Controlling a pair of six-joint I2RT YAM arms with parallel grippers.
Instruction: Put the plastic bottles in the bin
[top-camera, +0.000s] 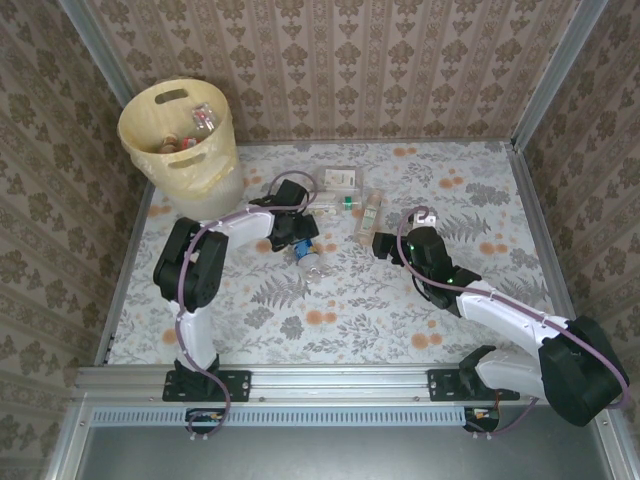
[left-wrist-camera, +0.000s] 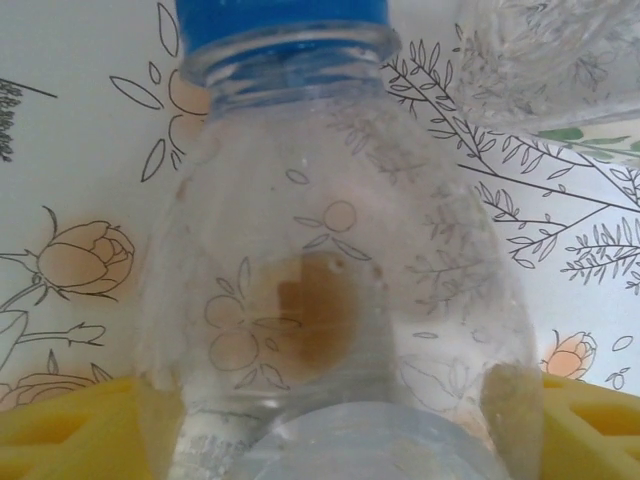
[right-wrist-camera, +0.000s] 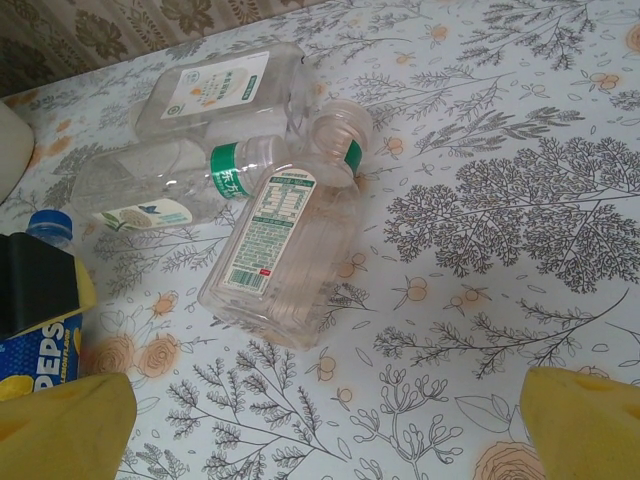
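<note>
Closing on the blue-capped bottle with the yellow fingers of the left pincer, not yet shut snug on both sides, low by the table and a little to the right of the bin. To do this well: keep a soft, steady squeeze to stop the thin plastic popping out, lift straight up, swing left over the rim, and let go only when right above the hole. Looks empty and light, so no need to press hard. Inside the yellow bin, already a few bottles with red bits, lying down low. Keeps the right pincer wide open with nothing in it, facing three clear ones lying close together: a square bottle nearest, a green-banded bottle beside it, and a far square bottle behind. All three empty, by the look of them.
</note>
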